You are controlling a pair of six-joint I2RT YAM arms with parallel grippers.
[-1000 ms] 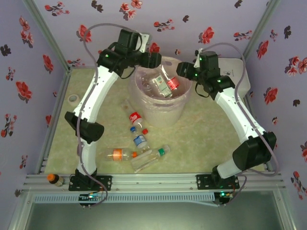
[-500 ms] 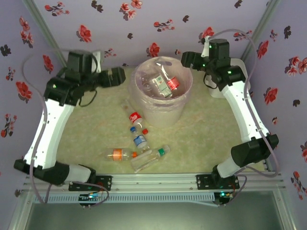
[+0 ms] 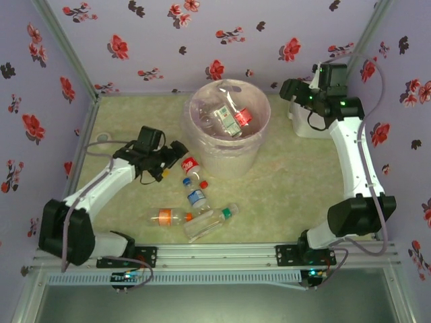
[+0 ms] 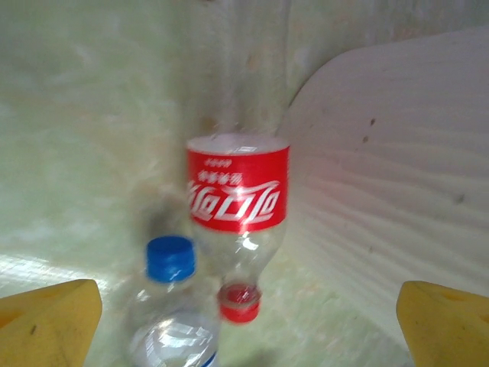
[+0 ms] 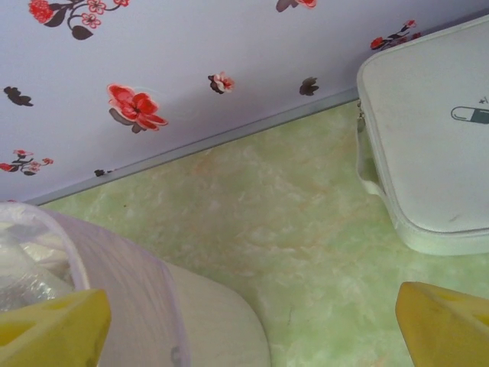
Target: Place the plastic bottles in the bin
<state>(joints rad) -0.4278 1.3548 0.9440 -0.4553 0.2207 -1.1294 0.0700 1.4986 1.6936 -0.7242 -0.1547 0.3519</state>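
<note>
Pickup of the next bottle is the step in hand: the left gripper (image 3: pixel 174 151) sits low over the table (image 3: pixel 283 195), fingers spread wide and empty, aimed at the red-label bottle (image 4: pixel 238 191). That bottle lies just beside the bin (image 3: pixel 229 160) wall, cap toward the wrist camera. A blue-cap bottle (image 4: pixel 170 258) lies close by, so the next move calls for advancing until the fingers straddle the red-label body alone, then closing. An orange-label bottle (image 3: pixel 165 216) and a green-cap bottle (image 3: pixel 214 222) lie nearer the arm bases, and several bottles (image 3: pixel 229 118) are already in the bin. The right gripper (image 3: pixel 288 89), also spread and empty, hangs by the white box (image 5: pixel 428 153). Against half a second ago, the left arm has dropped from high at the back left to the table and the right has swung further toward the box. The bottles have not moved.
</note>
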